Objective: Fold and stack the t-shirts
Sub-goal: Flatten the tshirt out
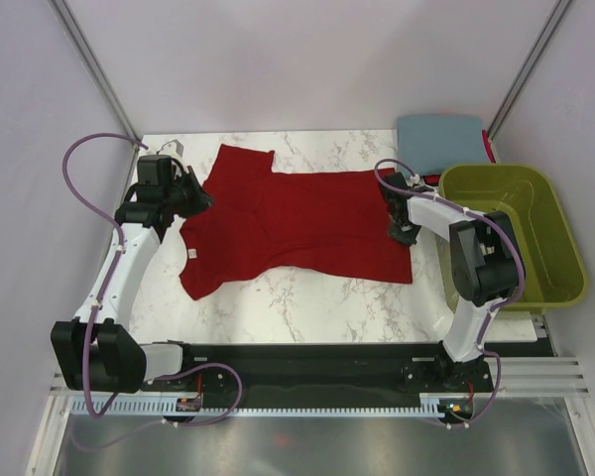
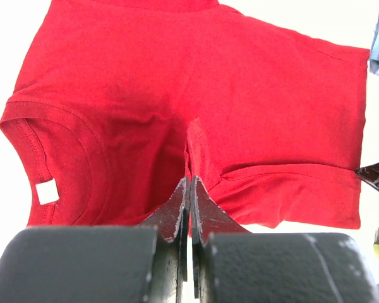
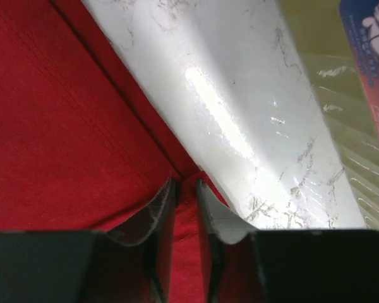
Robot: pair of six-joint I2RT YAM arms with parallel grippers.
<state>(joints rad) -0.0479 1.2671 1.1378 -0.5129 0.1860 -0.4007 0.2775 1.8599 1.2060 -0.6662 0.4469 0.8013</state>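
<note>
The left tool [image 2: 189, 184] is shut on a pinch of the red t-shirt [image 1: 297, 223], near the collar and sleeve end. A small ridge of cloth rises into its closed fingers. The shirt lies spread almost flat on the desk [image 1: 307, 302], collar to the left and hem to the right, with one sleeve pointing to the far edge.

At the hem, the right tool [image 3: 184, 189] stands narrow, with the edge of the red cloth between its fingers. Whether it truly grips the cloth cannot be told from these views. Further right, the blue-grey t-shirt [image 1: 438, 139] sits already folded at the far right corner, just behind the green basket [image 1: 550, 213].

The step in hand looks like the first fold of the red shirt, with both ends being taken up. The next move calls for a sure hold at the hem. After that, both ends would need to lift together and carry evenly, so the cloth doubles over without bunching.
</note>
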